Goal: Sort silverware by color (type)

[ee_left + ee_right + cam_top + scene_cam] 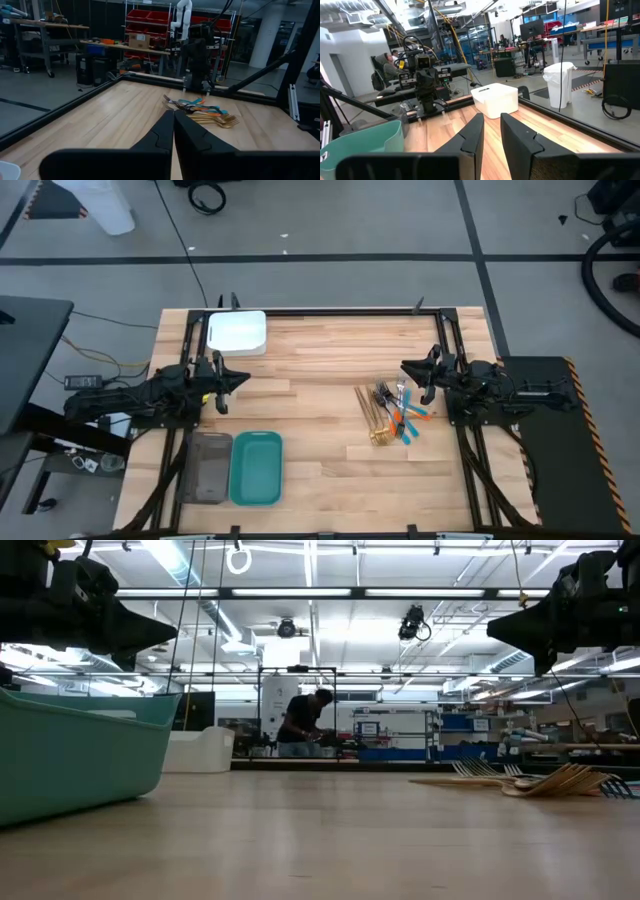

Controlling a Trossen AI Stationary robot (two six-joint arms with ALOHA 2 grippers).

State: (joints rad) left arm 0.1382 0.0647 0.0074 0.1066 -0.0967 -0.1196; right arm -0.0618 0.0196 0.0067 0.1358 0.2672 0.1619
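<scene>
Both hands hover empty, left hand (243, 379) closed, right hand (405, 367) slightly parted; no legible writing.

The heap of slim gold, dark-metal, teal-blue and orange silverware (393, 414) beside the right gripper (412, 370) is too small and tangled overhead to count or sort into forks, spoons and knives. At table height gold, silver and dark tines and gold handles (540, 780) show, cut by the frame edge. The rectangular teal plastic tray (75, 745) near the left gripper (238, 380) is cropped there; the grey tray (207, 468) is hidden.
</scene>
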